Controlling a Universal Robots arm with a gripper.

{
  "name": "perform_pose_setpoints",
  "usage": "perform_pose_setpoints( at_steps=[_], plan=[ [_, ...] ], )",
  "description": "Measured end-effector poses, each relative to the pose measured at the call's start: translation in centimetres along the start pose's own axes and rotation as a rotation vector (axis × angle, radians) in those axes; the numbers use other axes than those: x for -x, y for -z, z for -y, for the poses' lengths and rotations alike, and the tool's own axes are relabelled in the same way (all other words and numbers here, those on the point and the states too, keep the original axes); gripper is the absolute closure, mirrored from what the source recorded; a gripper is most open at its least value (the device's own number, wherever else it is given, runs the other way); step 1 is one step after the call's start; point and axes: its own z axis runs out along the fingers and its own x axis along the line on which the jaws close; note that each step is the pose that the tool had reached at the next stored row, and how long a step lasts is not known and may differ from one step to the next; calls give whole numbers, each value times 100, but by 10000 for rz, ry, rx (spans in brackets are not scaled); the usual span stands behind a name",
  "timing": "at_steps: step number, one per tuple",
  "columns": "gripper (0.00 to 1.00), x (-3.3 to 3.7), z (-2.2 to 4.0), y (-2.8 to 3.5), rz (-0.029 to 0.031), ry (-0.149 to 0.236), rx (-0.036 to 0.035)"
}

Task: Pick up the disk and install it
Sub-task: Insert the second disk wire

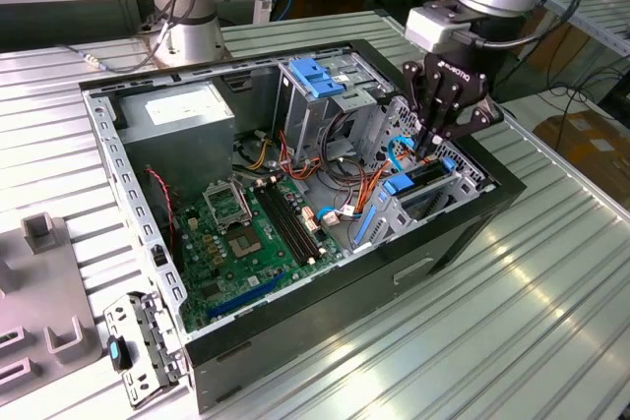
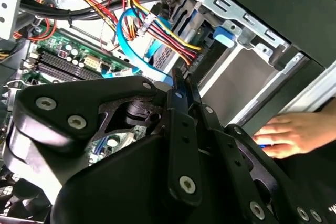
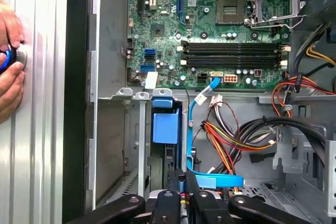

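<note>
The disk stands on edge inside the drive bay at the corner of the open computer case on the exterior view's right. Its blue plastic rail shows in the first wrist view. My black gripper hangs right over the disk's upper edge, fingers nearly closed with a small gap. In both wrist views the fingertips are just at the end of the disk's slot. Whether they touch the disk I cannot tell. A light-blue data cable runs beside the slot.
A bundle of coloured power cables lies close to the gripper. The motherboard, a grey power supply and a metal cage with a blue handle fill the case. A person's hand rests outside the case wall.
</note>
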Motion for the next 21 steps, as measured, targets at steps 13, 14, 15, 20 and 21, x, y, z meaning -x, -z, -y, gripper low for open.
perform_pose_setpoints(
  at_steps=[13,14,15,20,21],
  plan=[
    [84,-178,-6,-118,543,-2,-49],
    [84,-178,-6,-118,545,-2,-51],
    [84,-178,-5,-118,547,-3,-63],
    [84,-186,-34,-120,624,-20,-250],
    [84,-189,-42,-121,655,-22,-266]
  ],
)
